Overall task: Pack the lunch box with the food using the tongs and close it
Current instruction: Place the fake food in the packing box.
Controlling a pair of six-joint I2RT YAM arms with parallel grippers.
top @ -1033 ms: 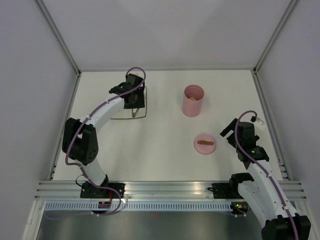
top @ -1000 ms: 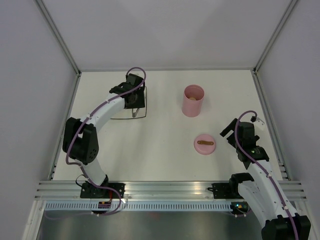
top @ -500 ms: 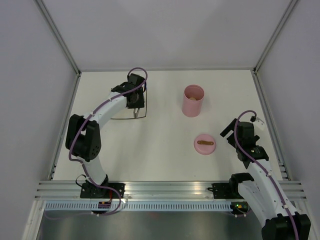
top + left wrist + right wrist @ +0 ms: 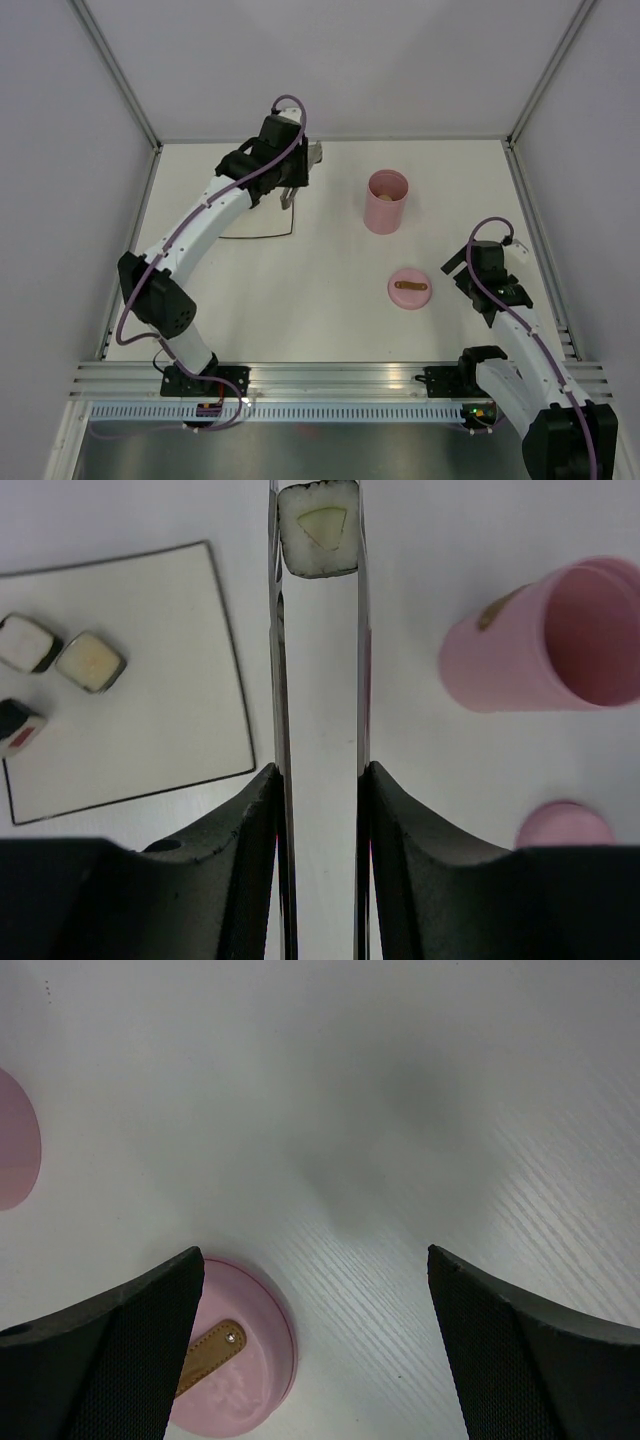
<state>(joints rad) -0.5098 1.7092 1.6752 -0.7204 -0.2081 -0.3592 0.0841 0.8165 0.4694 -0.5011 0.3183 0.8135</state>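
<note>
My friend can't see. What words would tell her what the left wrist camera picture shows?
The left gripper holds the silver tongs, which pinch a dark-edged food cube at their tips, between the plate and the open pink lunch box. Three more pieces sit on the plate, and the pink lid peeks in at bottom right.

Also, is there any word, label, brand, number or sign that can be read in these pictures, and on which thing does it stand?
There is no text to read in any view.
The lunch box, its lid, the plate and the tongs carry no writing or sign.
The lid's brown handle is plain, with only a small rivet.
</note>
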